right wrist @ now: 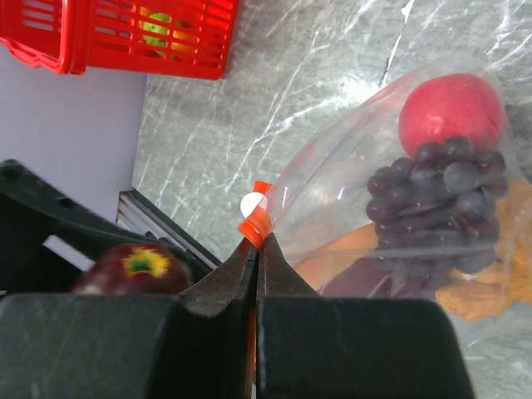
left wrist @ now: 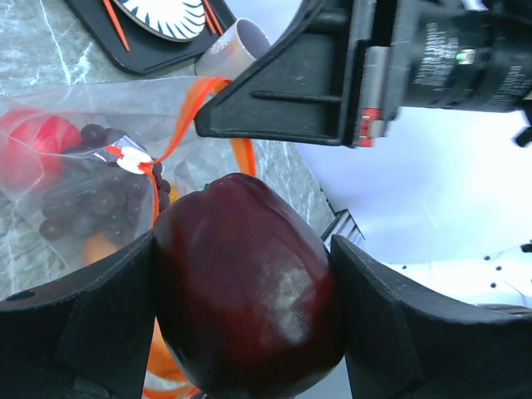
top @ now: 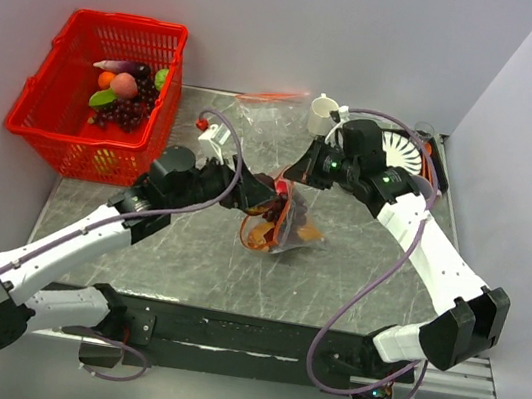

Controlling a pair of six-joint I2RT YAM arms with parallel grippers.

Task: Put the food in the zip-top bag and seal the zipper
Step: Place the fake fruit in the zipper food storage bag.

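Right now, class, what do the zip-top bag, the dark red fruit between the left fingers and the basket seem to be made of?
The zip-top bag: thin clear plastic film, glossy; it crinkles and the grape bunch shows through. The dark red fruit: probably hard moulded plastic; smooth skin with a soft highlight. The basket: rigid red plastic, judging by its moulded lattice walls.

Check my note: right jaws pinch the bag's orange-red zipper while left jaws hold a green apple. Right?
No. The left wrist view shows the apple in the left jaws is dark red, not green. The right jaws do pinch the zipper.
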